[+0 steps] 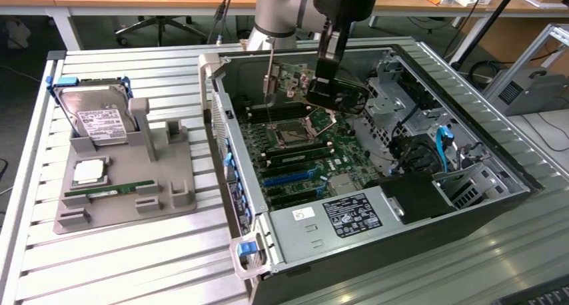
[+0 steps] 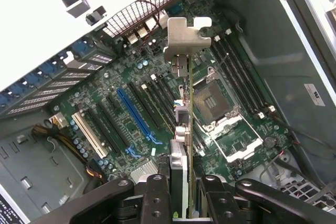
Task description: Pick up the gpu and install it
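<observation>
The gpu [image 1: 292,78] is a green card with a silver bracket at one end. It hangs upright inside the open computer case [image 1: 498,158], above the motherboard [image 1: 294,155], with my gripper [image 1: 322,86] shut on it. In the wrist view the gpu [image 2: 185,124] is seen edge-on, its bracket [image 2: 184,38] at the far end and my gripper [image 2: 182,199] clamping its near end. The card sits over the board between the blue slot [image 2: 137,119] and the processor socket [image 2: 210,100], clear of the slots.
A grey fixture [image 1: 133,185] on the slatted table at the exterior view's left carries a hard drive [image 1: 100,122], a processor [image 1: 90,172] and a RAM stick [image 1: 111,189]. The case's walls, drive cage [image 1: 400,105] and cables surround the board.
</observation>
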